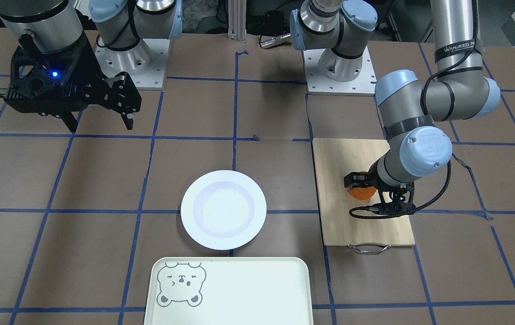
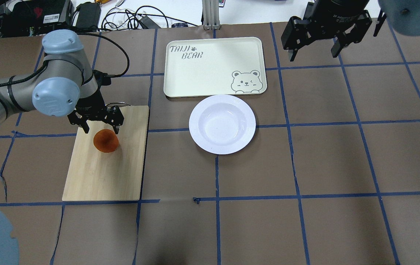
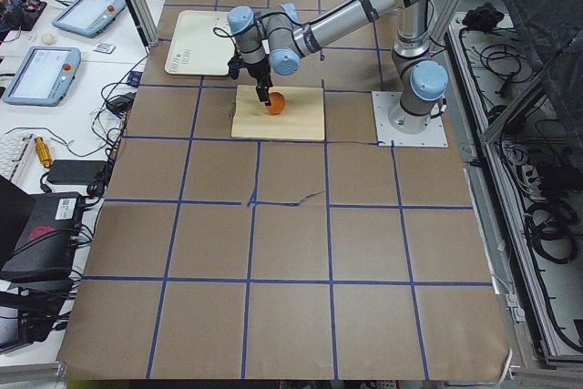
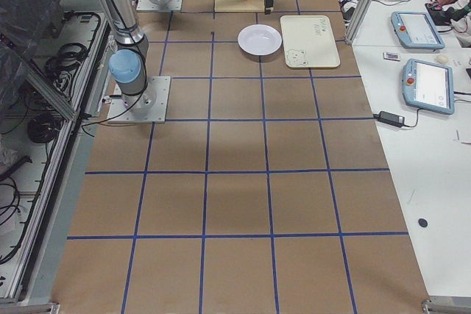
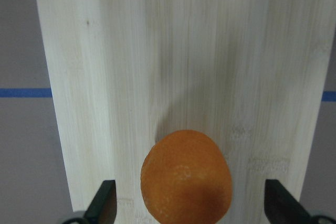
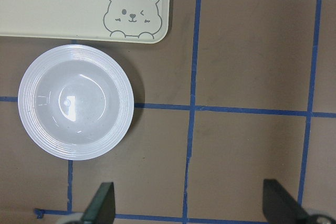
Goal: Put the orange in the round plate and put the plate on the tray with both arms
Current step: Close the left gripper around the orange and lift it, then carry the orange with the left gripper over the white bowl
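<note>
The orange point(image 2: 105, 141) lies on a bamboo cutting board point(image 2: 103, 173) on the robot's left. My left gripper point(image 2: 100, 129) hangs just over it, open. In the left wrist view the orange point(image 5: 186, 177) sits between the two fingertips point(image 5: 105, 205) with a gap on each side. The round plate point(image 2: 222, 124) stands empty at mid-table, close beside the tray point(image 2: 213, 66), which is empty too. My right gripper point(image 2: 313, 55) is open and high above the table, off to the right of the tray. Its wrist view shows the plate point(image 6: 76, 102) and the tray's bear corner point(image 6: 131, 17).
The cutting board's metal handle point(image 1: 369, 248) points toward the operators' side. Both arm bases point(image 1: 341, 67) stand at the robot's edge of the table. Cables and boxes point(image 2: 85, 16) lie beyond the far edge. Blue tape lines grid the brown table cover.
</note>
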